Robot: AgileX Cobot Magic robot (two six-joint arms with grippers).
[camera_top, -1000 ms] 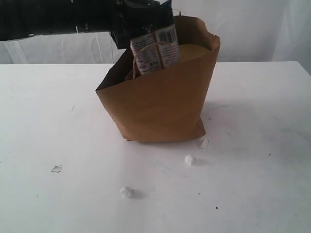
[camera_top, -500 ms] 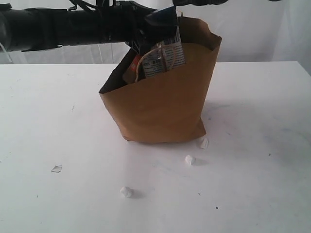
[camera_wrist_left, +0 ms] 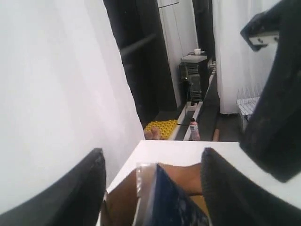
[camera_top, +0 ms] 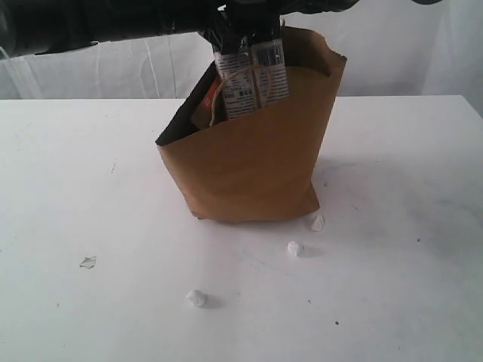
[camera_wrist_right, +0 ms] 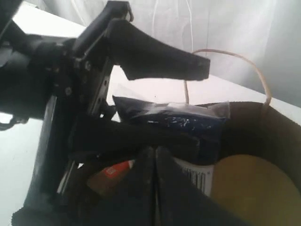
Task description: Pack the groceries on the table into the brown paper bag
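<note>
the long blue-white packet [camera_top: 249, 75] stands upright in the brown paper bag [camera_top: 249, 166], upper centre of the exterior frame, on the table [camera_top: 90, 188]. left gripper [camera_wrist_left: 151, 153] jaws are spread either side of the packet's top. right gripper [camera_wrist_right: 154, 153] jaws are pressed together over the bag's mouth.

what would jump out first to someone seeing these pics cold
A brown paper bag stands open in the middle of the white table, with a long blue-white packet sticking up out of its top. The left gripper hangs right over it, jaws spread on either side of the packet's upper end. A few white crumpled scraps lie on the table in front of the bag.
</note>
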